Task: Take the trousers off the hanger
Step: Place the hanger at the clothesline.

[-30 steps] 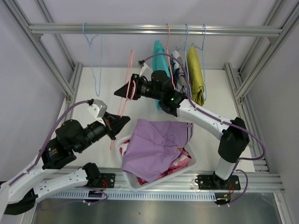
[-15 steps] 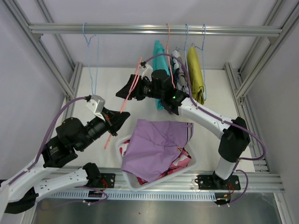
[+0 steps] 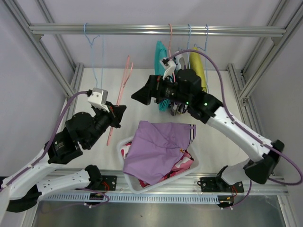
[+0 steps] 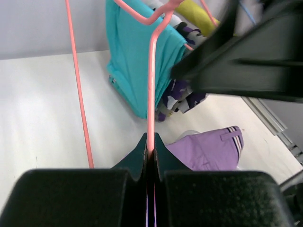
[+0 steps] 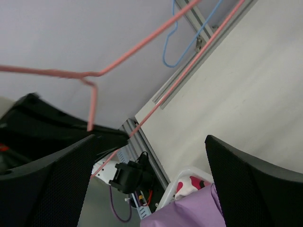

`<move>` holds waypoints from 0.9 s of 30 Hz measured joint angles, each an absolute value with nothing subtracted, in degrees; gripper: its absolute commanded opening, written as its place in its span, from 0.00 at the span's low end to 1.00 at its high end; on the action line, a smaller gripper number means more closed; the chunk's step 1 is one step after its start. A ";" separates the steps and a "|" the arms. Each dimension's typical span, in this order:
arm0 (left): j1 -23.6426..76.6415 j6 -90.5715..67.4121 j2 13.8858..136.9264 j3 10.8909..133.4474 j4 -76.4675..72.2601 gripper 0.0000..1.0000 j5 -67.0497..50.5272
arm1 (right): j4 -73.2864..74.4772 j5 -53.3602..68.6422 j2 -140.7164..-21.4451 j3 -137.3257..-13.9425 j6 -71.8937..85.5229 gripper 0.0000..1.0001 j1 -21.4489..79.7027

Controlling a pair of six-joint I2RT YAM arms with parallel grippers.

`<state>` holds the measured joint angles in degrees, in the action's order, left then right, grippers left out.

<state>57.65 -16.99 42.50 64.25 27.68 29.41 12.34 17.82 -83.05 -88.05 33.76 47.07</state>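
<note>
My left gripper is shut on the wire of an empty pink hanger, which it holds off the rail. To the right of that hanger my right gripper stands open and clear of the wire, nothing between its fingers. Lilac trousers lie on top of the white basket, with red-and-white ones under them. Teal, camouflage and mustard trousers hang on hangers behind the right arm.
An empty blue hanger hangs from the aluminium rail at the left. Frame posts stand at both sides of the white table, and a metal channel runs along the near edge.
The right gripper has opened, let go of the pink hanger and drawn back to the right. The left gripper still holds the hanger, now more upright.
</note>
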 measured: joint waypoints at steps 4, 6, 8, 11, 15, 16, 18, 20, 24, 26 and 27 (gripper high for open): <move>57.63 -18.31 43.99 64.90 29.26 0.01 31.97 | 13.82 16.93 -75.81 -86.28 32.80 0.99 47.07; 57.63 -19.31 44.82 65.71 30.48 0.01 32.91 | 14.48 16.43 -71.37 -83.79 32.49 0.99 47.07; 57.49 -20.18 45.95 67.20 31.81 0.00 33.30 | 15.07 15.70 -66.98 -81.10 32.32 0.99 47.07; 56.69 -21.67 48.53 71.07 34.06 0.00 33.17 | 15.88 13.89 -59.33 -75.72 32.25 1.00 47.07; 52.47 -24.01 53.43 79.22 36.97 0.00 30.52 | 16.60 11.77 -51.09 -70.30 32.25 1.00 47.07; 50.57 -24.71 54.81 81.47 37.45 0.00 29.08 | 16.73 11.38 -49.58 -69.17 32.25 0.99 47.07; 45.39 -26.15 57.63 86.11 39.07 0.00 24.84 | 16.91 10.68 -47.24 -67.31 32.25 1.00 47.07; 40.75 -27.29 60.80 90.41 39.92 0.01 21.26 | 17.15 10.17 -45.67 -65.65 32.25 0.99 47.07; 34.17 -28.51 68.49 99.37 42.44 0.01 14.70 | 18.04 9.17 -44.12 -62.57 32.18 0.99 47.07; 32.36 -29.02 72.07 102.50 42.70 0.01 11.99 | 18.87 8.45 -43.92 -61.56 31.83 0.99 47.07; 31.51 -29.21 73.84 103.59 42.94 0.00 10.37 | 19.16 8.12 -43.92 -61.04 31.59 0.99 47.07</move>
<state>31.51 -29.21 73.84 103.59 42.94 10.37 19.16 8.12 -43.92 -61.04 31.59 47.07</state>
